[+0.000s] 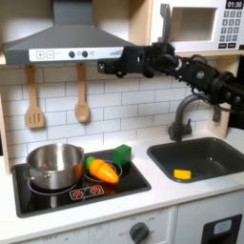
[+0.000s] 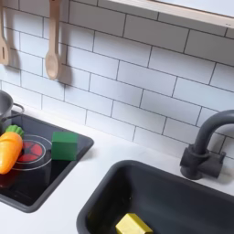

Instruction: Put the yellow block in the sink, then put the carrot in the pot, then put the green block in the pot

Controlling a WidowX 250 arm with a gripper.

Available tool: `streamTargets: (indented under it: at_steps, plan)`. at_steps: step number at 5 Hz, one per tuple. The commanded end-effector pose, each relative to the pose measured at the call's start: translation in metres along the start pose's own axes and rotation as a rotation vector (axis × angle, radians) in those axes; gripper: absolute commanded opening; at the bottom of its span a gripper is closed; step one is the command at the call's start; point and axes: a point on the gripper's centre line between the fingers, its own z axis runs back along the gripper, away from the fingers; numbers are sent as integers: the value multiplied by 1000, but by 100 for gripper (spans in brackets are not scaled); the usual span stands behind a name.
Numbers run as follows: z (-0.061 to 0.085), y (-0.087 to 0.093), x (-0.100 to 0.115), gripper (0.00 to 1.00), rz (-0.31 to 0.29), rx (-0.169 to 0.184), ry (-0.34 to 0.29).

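Observation:
The yellow block [image 1: 182, 174] [image 2: 133, 225] lies on the floor of the dark sink [image 1: 212, 152] [image 2: 183, 196], near its front. On the black stovetop [image 1: 133, 179] [image 2: 41, 187], the orange carrot [image 1: 103, 171] [image 2: 9, 149] rests just right of the silver pot [image 1: 54, 164] [image 2: 4, 109] in the first exterior view. The green block [image 1: 122, 154] [image 2: 64, 144] sits right behind the carrot. My gripper [image 1: 107, 67] hangs high above the stove, beside the range hood and far from every object. Its fingers are too dark and small to read.
A dark curved faucet [image 1: 183, 119] [image 2: 203, 146] stands behind the sink. Wooden utensils [image 1: 82, 105] [image 2: 52, 50] hang on the tiled wall. A hood [image 1: 62, 43] overhangs the stove and a microwave [image 1: 202, 24] sits at the first exterior view's upper right.

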Motion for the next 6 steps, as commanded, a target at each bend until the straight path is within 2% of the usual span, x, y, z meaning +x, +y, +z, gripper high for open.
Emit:
streamTargets:
  at_steps: [1,2,3,6]
  plan:
    - [-1,-4,-51,100,-90,7,232]
    - [1,-5,-60,100,-114,8,279]
    - [6,-11,-80,100,-171,-2,384]
    - [6,-11,-79,100,-165,-4,380]
